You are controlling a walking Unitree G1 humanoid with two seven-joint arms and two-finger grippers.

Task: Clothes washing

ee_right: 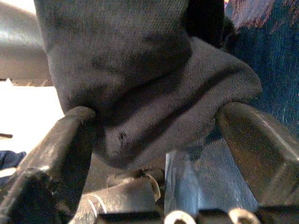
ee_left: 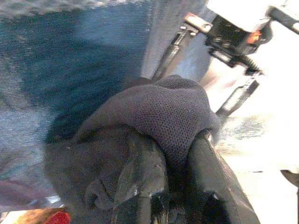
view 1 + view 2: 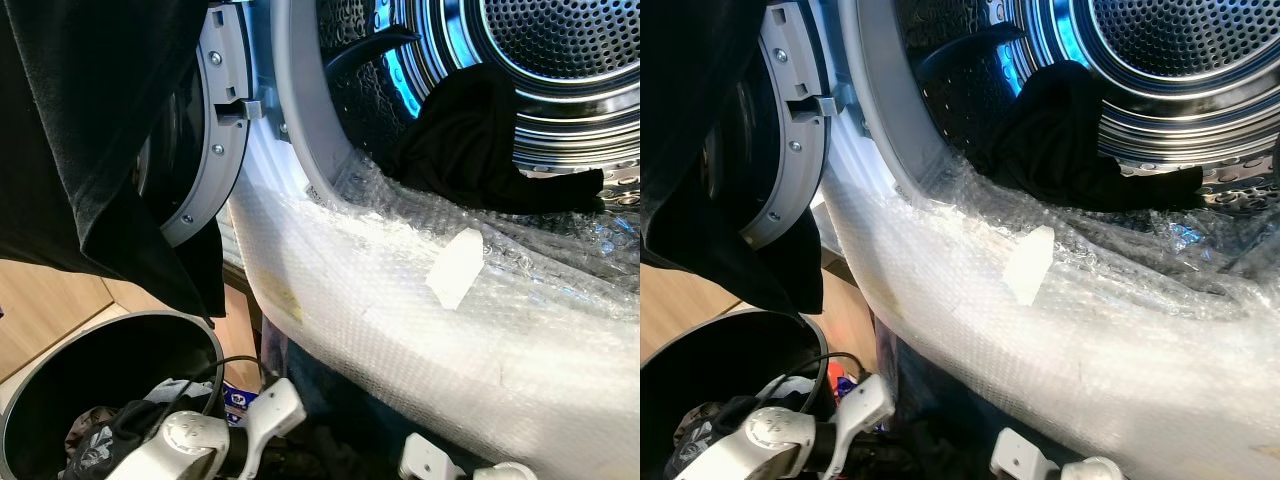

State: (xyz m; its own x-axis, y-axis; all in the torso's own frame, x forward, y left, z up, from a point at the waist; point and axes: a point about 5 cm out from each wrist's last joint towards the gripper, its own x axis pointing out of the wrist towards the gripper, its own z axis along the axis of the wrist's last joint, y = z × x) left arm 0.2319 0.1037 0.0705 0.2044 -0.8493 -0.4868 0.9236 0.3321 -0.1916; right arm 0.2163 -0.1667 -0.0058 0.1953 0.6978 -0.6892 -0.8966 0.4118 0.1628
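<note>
**Loading under way: one dark piece in the drum, another held by both grippers**

Judging from my feeds, I put the job at partly done. The washing machine door [image 3: 185,150] stands open on my left, and one black garment [image 3: 470,140] already lies inside the drum [image 3: 560,60], slumped over the lower lip of the opening. The front of the machine below the opening is wrapped in bubble wrap [image 3: 400,300], with a small white tab [image 3: 455,268] stuck on it.

What I am handling now is a second dark cloth [image 3: 90,150], which I hold low at the bottom of the head view, below the drum opening and not yet inside the drum. In the left wrist view, the left gripper [image 2: 175,154] has its fingers pinched tight on a fold of that fabric. In the right wrist view, the right gripper [image 1: 156,121] has its fingers wider apart, but a bunch of dark cloth sits between them and presses against both, so I read it as gripping too.

More remains: the round laundry basket [image 3: 60,350] on the floor at lower left holds further crumpled clothes. After those, I judge, come shutting the door and starting the wash.

I can see white lettering on a blue packet by the basket; the white tab looks blank.
</note>
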